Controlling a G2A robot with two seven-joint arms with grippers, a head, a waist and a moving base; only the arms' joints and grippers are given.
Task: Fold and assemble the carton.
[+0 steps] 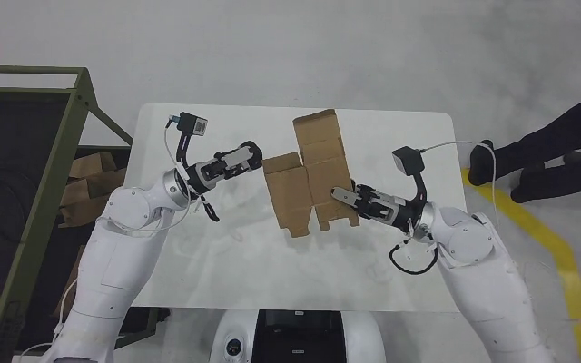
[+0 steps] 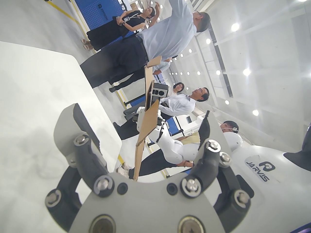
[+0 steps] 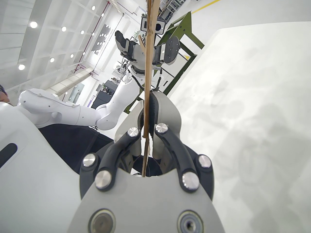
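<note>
carton: the carton point(image 1: 304, 177) is a brown, flattened blank, not boxed up at all yet. It sits over the middle of the table, broad face up, and it looks held a bit off the surface rather than lying on it. One long flap points at the far edge and a couple of short flaps stick out on the near side. In both wrist views it shows edge-on point(image 2: 148, 120) point(image 3: 149, 56), just a thin strip of cardboard.

right claw: the right gripper point(image 1: 338, 191) is clamped on the carton's right near edge. Its own wrist view point(image 3: 148, 103) is pretty clear on this, both black pads are pressed flat against the sheet with the cardboard sandwiched between them.

left claw: the left gripper point(image 1: 257, 156) is spread wide and gripping nothing. It's right at the carton's left edge. From its own wrist cam point(image 2: 141, 112) the edge of the sheet runs up through the gap between the two fingers, with neither pad on it as far as I can see. The right wrist cam shows it farther off point(image 3: 145, 47), fingers splayed either side of the sheet.

table: the white table point(image 1: 227, 263) has rounded corners, and there's a soft shadow under the carton.

off to the left: a green rack point(image 1: 45, 91) stands beside the table's left side, with some brown cardboard pieces point(image 1: 86, 181) piled down in it.
</note>
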